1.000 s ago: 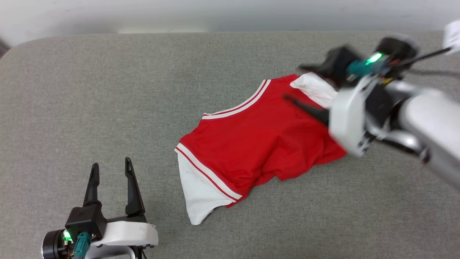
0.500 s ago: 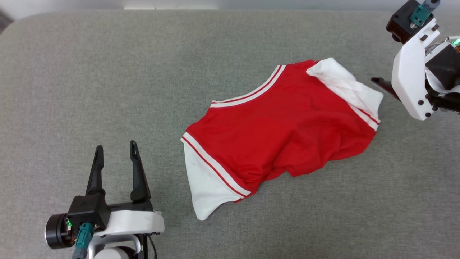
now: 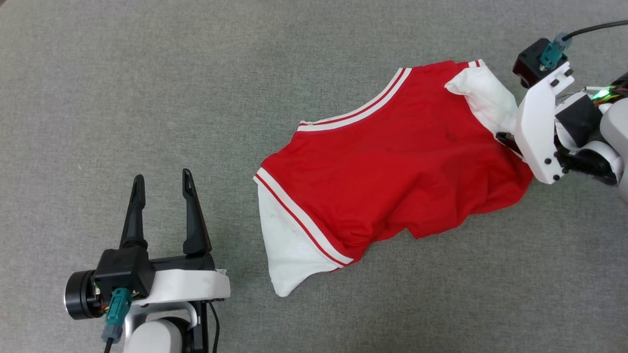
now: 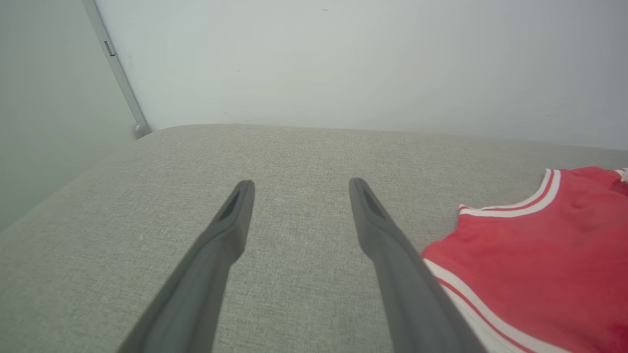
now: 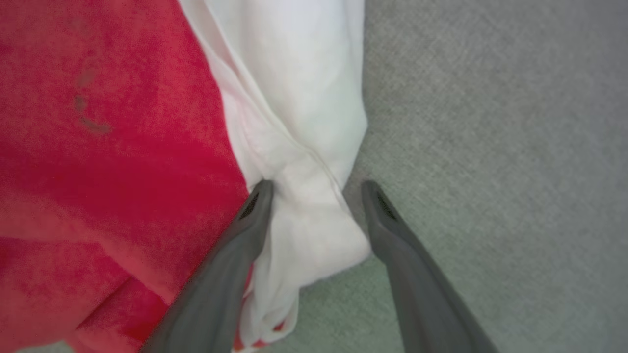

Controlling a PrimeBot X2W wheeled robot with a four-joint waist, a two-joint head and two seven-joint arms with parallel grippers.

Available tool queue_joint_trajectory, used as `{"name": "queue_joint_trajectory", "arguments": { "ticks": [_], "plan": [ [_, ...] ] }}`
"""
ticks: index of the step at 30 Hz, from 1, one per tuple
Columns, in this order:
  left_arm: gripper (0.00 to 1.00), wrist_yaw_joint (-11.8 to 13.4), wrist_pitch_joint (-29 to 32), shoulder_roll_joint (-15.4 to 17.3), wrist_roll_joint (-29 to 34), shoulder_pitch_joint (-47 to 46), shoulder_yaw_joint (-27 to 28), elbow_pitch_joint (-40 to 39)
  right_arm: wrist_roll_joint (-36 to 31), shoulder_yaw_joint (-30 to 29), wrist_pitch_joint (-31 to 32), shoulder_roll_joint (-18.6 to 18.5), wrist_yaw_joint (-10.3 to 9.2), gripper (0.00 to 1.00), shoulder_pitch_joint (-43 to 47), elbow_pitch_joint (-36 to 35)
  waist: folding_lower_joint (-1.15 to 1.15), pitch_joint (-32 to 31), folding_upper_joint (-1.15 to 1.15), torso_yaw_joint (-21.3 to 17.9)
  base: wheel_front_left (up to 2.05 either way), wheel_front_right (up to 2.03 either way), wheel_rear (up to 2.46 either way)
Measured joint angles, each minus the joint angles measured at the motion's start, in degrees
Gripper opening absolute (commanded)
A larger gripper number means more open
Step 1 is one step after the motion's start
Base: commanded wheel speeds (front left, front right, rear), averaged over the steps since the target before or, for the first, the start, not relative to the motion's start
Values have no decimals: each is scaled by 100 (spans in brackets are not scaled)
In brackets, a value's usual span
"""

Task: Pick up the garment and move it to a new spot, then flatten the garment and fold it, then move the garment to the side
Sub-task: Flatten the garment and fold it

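Fingers of the left gripper (image 3: 162, 174) stood spread and empty nearest the robot, over the grey padded surface (image 3: 122, 73), apart from the garment (image 3: 392, 166). The garment lay rumpled mid-surface, its shape unchanged over the last second, though the head camera had tipped downward. At its right end, the right gripper (image 5: 318, 184) had swung off the red body, out past the edge, then back onto the far white sleeve (image 5: 304, 98). Its jaws stood wide, straddling a bunched fold, one finger touching cloth and the other just beside it, with nothing pinched yet. The pick-up looked imminent.
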Motion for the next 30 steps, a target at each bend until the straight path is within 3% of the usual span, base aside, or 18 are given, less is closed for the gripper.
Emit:
{"name": "queue_joint_trajectory", "arguments": {
  "ticks": [5, 12, 19, 28, 29, 30],
  "plan": [
    [100, 1, 0, 0, 16, 62, 59, 47, 32, -49, -962, 3, 10, 0, 96, -15, 1, -194, 0, -88, 0, 0, 0],
    [100, 27, 0, -1, 59, 330, 167, 25, 594, -404, -1922, -731, 10, 0, 539, -611, 0, -549, 0, -311, 0, 0, 0],
    [100, -2, 0, -1, 69, 427, 198, -7, 1628, -966, -2459, -1236, 9, 0, 1740, -714, 0, -699, 0, -554, 0, 0, 0],
    [100, -71, 0, -1, 122, 426, 219, 84, 2049, -1262, -2896, -1180, 12, 0, 2854, -194, 0, -742, 0, -608, 0, 0, 0],
    [100, -77, 0, -1, 138, 424, 232, 104, 2078, -1318, -2985, -1138, 12, 43, 2910, -170, 1, -754, 0, -614, 0, 0, 0],
    [100, -89, 0, -1, 159, 420, 253, 127, 2084, -1369, -3107, -1099, 12, 100, 2960, -151, 0, -771, 0, -622, 0, 0, 0]
  ]
}}
